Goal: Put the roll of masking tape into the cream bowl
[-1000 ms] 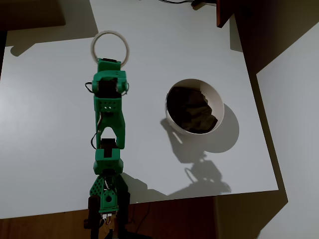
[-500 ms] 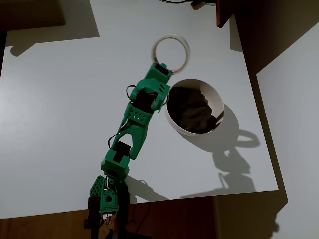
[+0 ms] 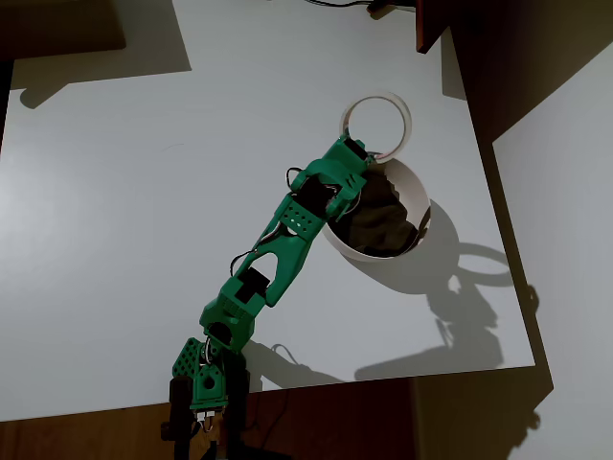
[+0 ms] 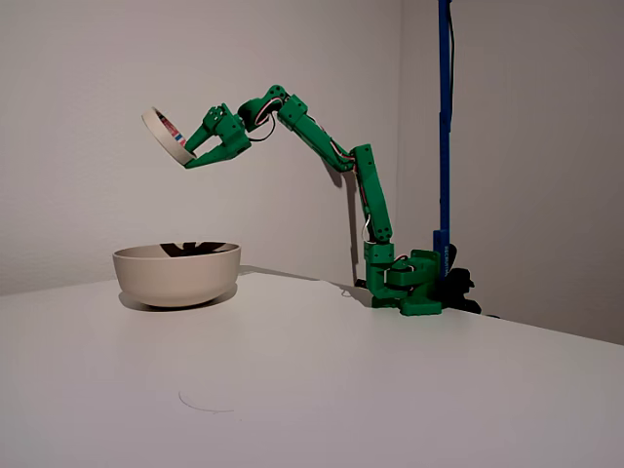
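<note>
Overhead view: arm's wrist covers the bowl's [image 3: 414, 196] rim at abt 10 o'clock, and the gripper's [image 3: 361, 150] fingertips are hard to pick out under the tape [image 3: 378, 125]. Bowl's inside is light, w/ a dark brown, cloth-like thing in it. Fixed view: gripper [image 4: 188, 152] pinches the tape [image 4: 167, 136] by its lower edge, ring tilted, held high over the bowl [image 4: 176, 274], well apart from it. Overhead, the tape sits just off the bowl's rim at abt 12 o'clock, overlapping it slightly. Vs 0.5 s ago: arm swung further toward 3 o'clock; tape went from abt 11 o'clock of the bowl to abt 12; bowl unmoved on the table [image 3: 115, 192].
</note>
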`<state>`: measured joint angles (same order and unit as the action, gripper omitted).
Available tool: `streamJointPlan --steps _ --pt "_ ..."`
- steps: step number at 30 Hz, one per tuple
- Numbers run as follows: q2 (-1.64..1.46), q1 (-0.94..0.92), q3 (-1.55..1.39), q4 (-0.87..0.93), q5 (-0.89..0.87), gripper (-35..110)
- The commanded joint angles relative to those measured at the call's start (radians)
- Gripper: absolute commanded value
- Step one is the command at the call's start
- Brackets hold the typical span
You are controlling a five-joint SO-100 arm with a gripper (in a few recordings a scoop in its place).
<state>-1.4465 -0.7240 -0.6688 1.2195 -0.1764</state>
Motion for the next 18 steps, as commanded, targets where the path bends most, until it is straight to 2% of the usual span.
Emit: streamJointPlan --steps 1,18 --pt "-0.025 -0.049 0.025 -0.04 -0.011 -8" --pt "0.137 -0.127 0.026 -0.117 0.0 -8"
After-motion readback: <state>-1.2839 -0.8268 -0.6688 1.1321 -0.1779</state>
